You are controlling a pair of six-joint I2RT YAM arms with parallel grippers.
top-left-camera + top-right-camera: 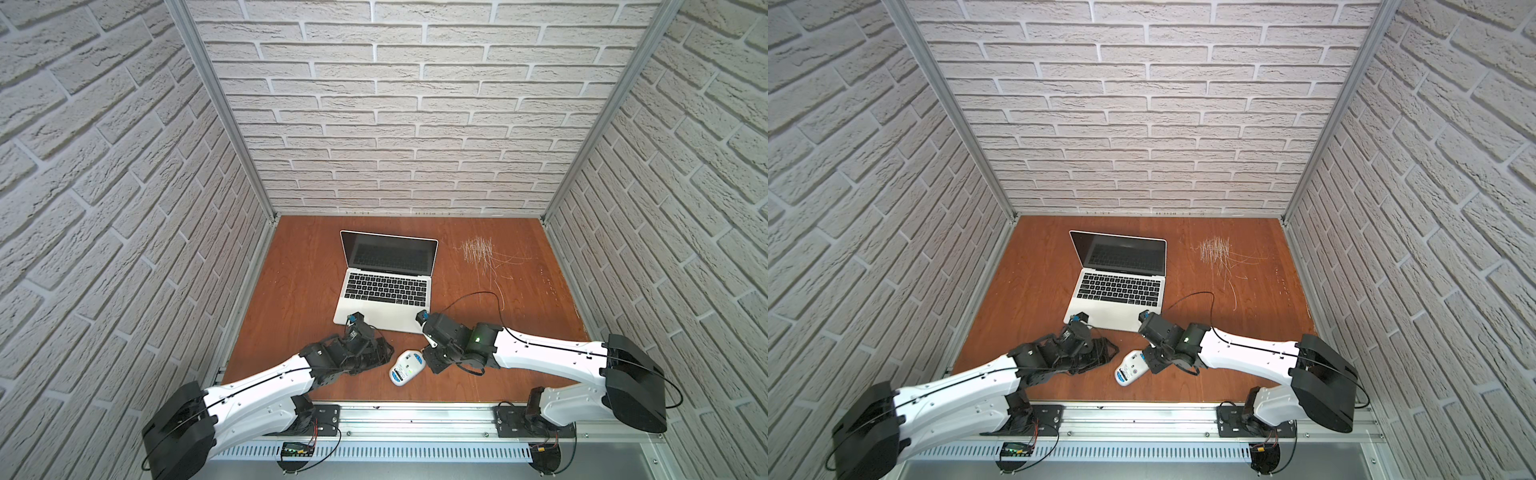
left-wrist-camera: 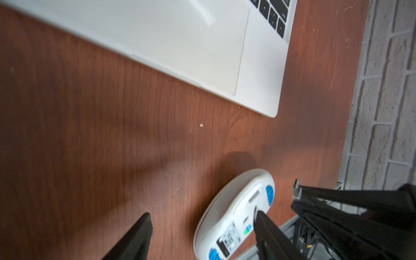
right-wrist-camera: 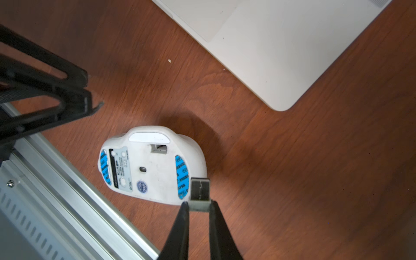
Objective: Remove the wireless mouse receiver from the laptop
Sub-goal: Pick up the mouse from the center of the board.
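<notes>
- Holds the receiver (image 3: 200, 194) in the right gripper (image 3: 199, 206), tips closed hard on its grey plastic cap, bare metal plug sticking out ahead.
- Hangs it clear of the laptop (image 1: 386, 286), just above the blue-padded end of the mouse (image 3: 153, 166), lying belly-up on the table (image 1: 291, 291) at about 6 o'clock of the laptop.
- Shows the left gripper (image 2: 201, 215) with jaws spread wide and nothing between them, close by at 9 o'clock of the mouse.
- Should handle as a tiny, very light, stiff piece; slick on the metal shell, so apt to slip or swivel if pinched there.
- Best taken as taken now: across the short cap, on its two narrow sides, leaving the plug free.
- Little to fear from breakage, more from a drop: easy to flick off the tips and hard to find again.
- Runs its long axis in line with the fingers, cap at the tips, plug end leading.
- Seems to aim the plug toward roughly 10 o'clock and steeply down at the mouse; too small to check in both top views.
- Counts as removed, judging by the wide gap between plug and laptop; open slot (image 3: 158, 148) in the mouse's belly a likely home for it.
</notes>
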